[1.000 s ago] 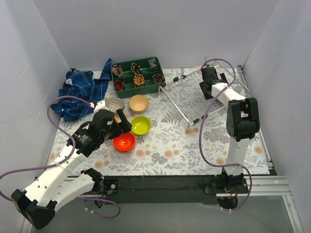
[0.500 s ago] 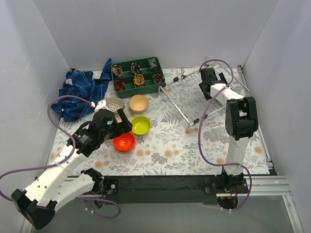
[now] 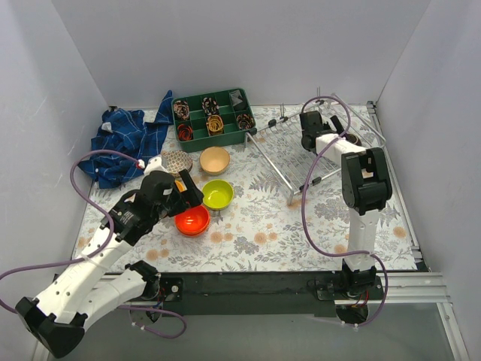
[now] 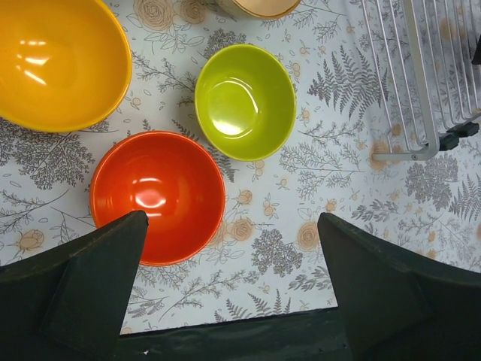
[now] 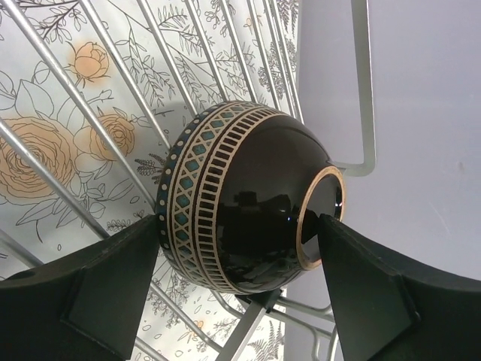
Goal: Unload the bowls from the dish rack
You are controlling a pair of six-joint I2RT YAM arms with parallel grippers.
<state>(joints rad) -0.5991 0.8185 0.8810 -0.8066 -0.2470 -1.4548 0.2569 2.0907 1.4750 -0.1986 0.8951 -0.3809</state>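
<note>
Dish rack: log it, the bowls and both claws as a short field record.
dish rack: back right of the table
bowl seen in rack: dark patterned bowl, lying on its side on the wires
right claw: closing on the dark patterned bowl, a finger at each side
left claw: open, empty, above the red-orange bowl
bowls on table: red-orange bowl, lime green bowl, yellow-orange bowl, beige bowl, all left of the rack
</note>
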